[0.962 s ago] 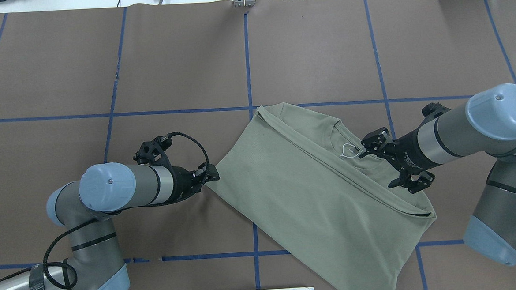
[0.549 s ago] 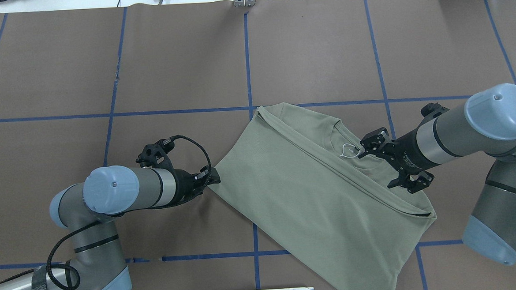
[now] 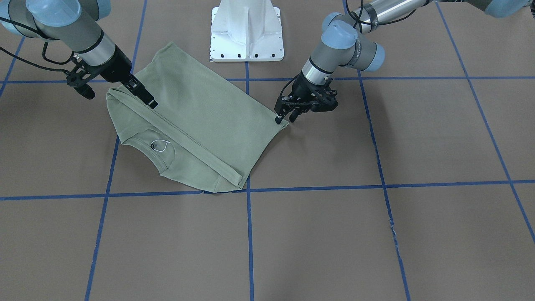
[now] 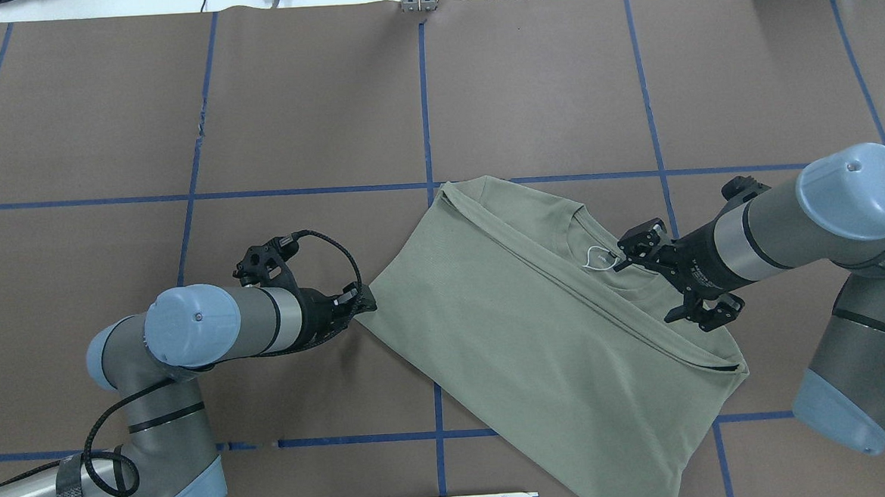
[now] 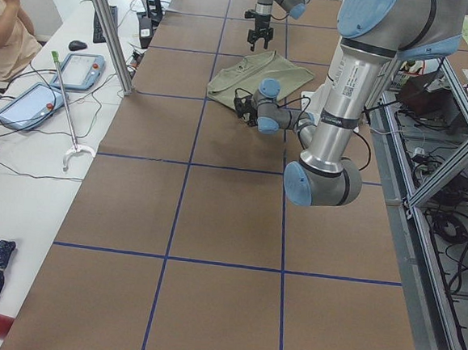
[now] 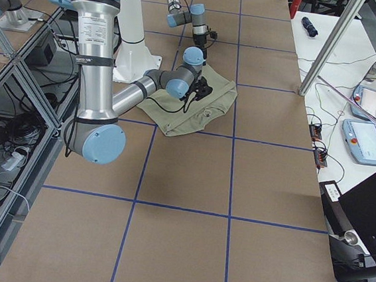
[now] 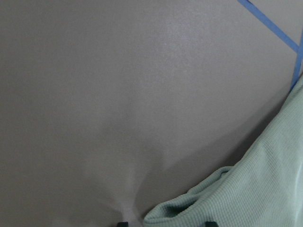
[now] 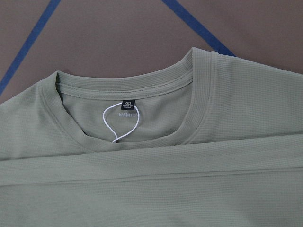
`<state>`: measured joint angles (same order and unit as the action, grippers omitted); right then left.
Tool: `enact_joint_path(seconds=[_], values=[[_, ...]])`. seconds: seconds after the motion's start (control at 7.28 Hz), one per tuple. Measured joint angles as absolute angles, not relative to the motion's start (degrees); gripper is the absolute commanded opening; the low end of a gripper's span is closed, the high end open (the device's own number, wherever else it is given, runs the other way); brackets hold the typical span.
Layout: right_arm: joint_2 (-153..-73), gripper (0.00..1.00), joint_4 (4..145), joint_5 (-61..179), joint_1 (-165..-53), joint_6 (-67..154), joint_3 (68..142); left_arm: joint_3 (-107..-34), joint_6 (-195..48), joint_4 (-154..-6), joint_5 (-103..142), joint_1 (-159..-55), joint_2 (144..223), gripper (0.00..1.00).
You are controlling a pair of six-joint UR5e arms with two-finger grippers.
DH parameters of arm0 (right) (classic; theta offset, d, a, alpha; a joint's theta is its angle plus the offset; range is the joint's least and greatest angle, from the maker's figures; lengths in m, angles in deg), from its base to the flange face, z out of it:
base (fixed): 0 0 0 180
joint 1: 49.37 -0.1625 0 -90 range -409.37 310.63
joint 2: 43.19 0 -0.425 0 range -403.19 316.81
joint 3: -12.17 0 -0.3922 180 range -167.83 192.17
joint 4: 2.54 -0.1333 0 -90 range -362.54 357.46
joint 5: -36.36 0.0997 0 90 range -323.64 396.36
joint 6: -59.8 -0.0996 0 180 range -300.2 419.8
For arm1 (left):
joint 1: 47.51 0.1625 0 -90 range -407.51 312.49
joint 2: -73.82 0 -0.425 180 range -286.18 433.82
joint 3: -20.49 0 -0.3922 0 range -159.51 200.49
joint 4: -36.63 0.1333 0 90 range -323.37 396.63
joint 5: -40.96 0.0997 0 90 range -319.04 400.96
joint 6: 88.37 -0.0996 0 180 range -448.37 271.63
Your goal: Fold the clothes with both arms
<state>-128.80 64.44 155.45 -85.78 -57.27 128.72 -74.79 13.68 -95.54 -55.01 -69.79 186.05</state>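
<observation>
Left of the white pedestal base and further out from it, the left gripper is down at the table, jaws apart, with a shirt corner between its fingers; it should probably close only once the corner sits deep between them; the shirt lies flat and aslant, one hem corner just right of the base; further right of the base, the right gripper sits by the collar; whether its jaws are apart I cannot tell; both should lift level.
</observation>
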Motion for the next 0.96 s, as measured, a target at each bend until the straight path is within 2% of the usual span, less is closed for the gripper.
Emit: enact_joint_path(seconds=[0.27, 0.55, 0.96], values=[[-128.8, 1.0, 64.43, 155.45, -85.76, -57.27, 128.72, -74.78, 13.69, -95.48, -54.51, -69.82, 186.08, 0.38], [-128.85, 1.0, 64.48, 155.51, -85.76, -57.27, 128.72, -74.79, 13.75, -95.47, -54.39, -69.83, 186.16, 0.0], [-128.86, 1.0, 64.48, 155.85, -85.63, -57.27, 128.7, -75.11, 13.76, -95.51, -54.32, -69.89, 186.18, 0.0]])
